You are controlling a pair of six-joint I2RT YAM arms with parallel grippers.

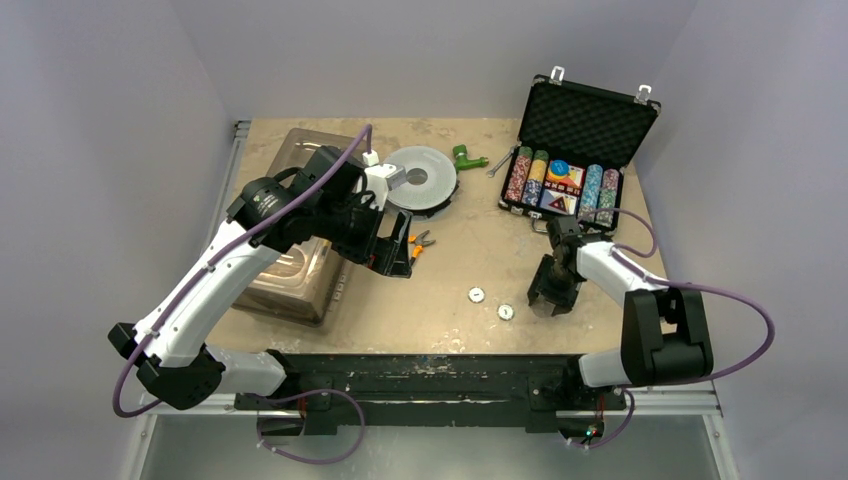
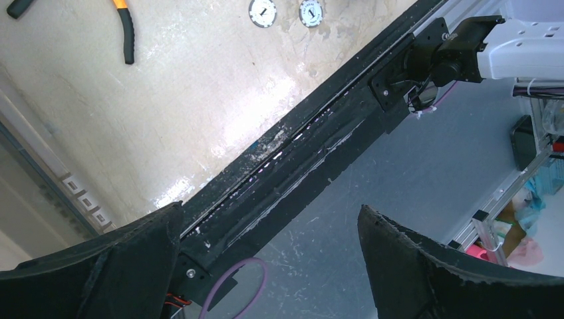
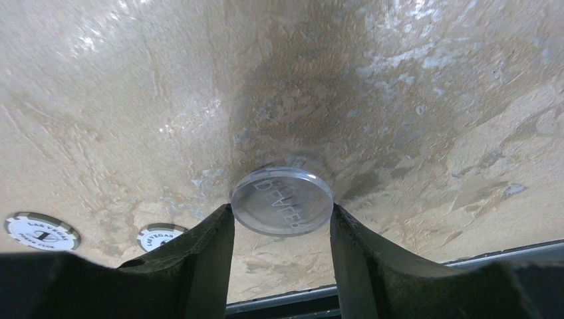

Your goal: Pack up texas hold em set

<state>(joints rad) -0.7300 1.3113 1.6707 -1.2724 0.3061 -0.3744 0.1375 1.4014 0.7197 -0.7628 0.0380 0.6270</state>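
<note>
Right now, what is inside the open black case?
Rows of colourful chips on both sides of the case, printed pieces in the middle. Whatever lies beneath them is covered.

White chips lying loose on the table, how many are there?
2. One white chip lies mid-table in front; the other sits just right of it, beside the right tool. Others could be hidden under the arms.

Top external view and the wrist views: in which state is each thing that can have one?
briefcase, open, lid raised
chip rows, seated in the briefcase
right gripper, shut on the dealer button
dealer button, held by its edges
left gripper, open, empty
white chips, lying flat on the table
</note>
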